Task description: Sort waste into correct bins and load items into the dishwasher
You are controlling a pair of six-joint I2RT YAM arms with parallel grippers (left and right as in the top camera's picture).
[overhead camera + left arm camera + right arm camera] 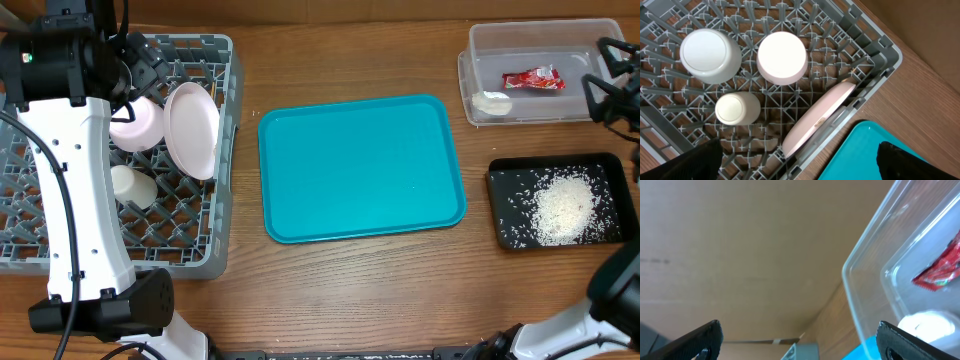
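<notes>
The grey dish rack, the dishwasher (225, 150), stands at the left and holds a leaning white plate (192, 130), an upturned pale bowl (135, 125) and a small white cup (133, 187). My left gripper (148, 68) hovers open over its far side. In the left wrist view the plate (817, 120), the cup (735, 108) and two upturned bowls (782, 57) lie below the empty left gripper (800, 167). The clear tub (540, 40) holds the red wrapper (533, 80) and the tissue wad (492, 102). My right gripper (606, 76) is open at its right end. The black tray (500, 200) holds rice (562, 207).
A bare teal serving tray (360, 165) lies in the middle of the wooden table. In the right wrist view the tub's rim (865, 280), the wrapper (940, 272) and the tissue (925, 325) sit right of the open right gripper (805, 345).
</notes>
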